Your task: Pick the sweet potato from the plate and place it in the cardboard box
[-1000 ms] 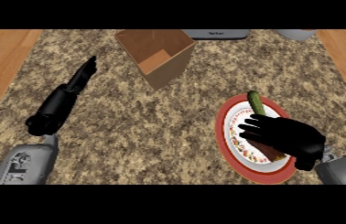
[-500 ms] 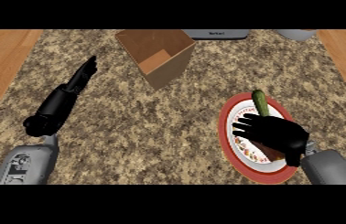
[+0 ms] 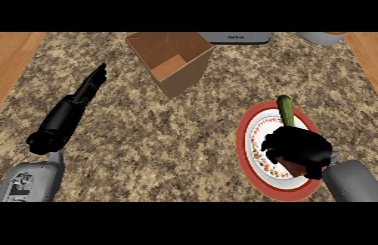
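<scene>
The right hand [image 3: 297, 148] sits curled over the plate [image 3: 249, 139] at lower right, fingers closed round a brownish thing, likely the sweet potato [image 3: 291, 165], which looks not yet lifted. A green vegetable [image 3: 286, 109] lies on the plate's upper edge. The carry to the cardboard box [image 3: 171, 60], open at upper centre, remains. The left hand [image 3: 91, 85] rests straight-fingered at left. The speckled stone counter [image 3: 162, 134] has wooden strips [image 3: 15, 44] at its sides.

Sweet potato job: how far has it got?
Early stage. The right hand is curled over the sweet potato on the plate, beside a green vegetable. Lifting it and carrying it to the open cardboard box remain. The left hand rests open.
</scene>
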Controlling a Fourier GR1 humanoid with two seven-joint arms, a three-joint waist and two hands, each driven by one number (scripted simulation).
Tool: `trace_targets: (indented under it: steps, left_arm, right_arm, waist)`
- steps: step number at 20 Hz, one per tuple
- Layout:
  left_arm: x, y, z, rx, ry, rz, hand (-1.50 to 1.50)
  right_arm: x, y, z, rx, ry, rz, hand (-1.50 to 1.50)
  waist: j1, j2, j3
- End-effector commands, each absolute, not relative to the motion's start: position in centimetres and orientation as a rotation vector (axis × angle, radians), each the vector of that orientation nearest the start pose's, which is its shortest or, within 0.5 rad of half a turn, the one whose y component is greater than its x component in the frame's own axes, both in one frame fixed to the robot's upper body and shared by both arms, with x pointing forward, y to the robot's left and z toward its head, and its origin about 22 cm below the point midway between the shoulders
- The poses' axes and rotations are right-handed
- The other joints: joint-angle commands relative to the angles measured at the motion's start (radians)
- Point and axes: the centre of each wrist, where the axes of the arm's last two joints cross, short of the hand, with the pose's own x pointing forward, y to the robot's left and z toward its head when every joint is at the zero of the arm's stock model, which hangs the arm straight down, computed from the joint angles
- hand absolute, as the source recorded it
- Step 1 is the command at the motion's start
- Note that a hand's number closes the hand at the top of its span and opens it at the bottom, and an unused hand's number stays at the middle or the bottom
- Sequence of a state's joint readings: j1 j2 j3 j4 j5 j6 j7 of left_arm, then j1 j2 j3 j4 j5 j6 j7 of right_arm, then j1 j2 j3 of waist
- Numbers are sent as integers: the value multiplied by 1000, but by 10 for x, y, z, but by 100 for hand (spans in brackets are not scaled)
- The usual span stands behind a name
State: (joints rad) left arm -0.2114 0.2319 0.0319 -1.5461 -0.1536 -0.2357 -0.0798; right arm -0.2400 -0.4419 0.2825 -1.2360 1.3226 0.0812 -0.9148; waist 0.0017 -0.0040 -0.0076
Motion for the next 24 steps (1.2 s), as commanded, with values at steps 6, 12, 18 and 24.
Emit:
trace_targets:
  steps: [6,12,18,24]
  left_arm:
    - [289,261,57,96,-1771,-517,0]
    - [296,253,69,52,-1791,-594,0]
    - [302,234,71,-30,-1793,-646,0]
    - [307,223,75,-63,-1801,-680,0]
  right_arm:
    - [306,-190,4,414,2346,-2659,150]
    - [319,-123,21,854,2669,-2616,150]
    - [346,-83,84,1400,2668,-2360,150]
    - [363,-59,148,1888,2858,-1951,150]
  waist:
    - [14,5,7]
    - [109,24,9]
    - [178,24,5]
    - [205,22,5]
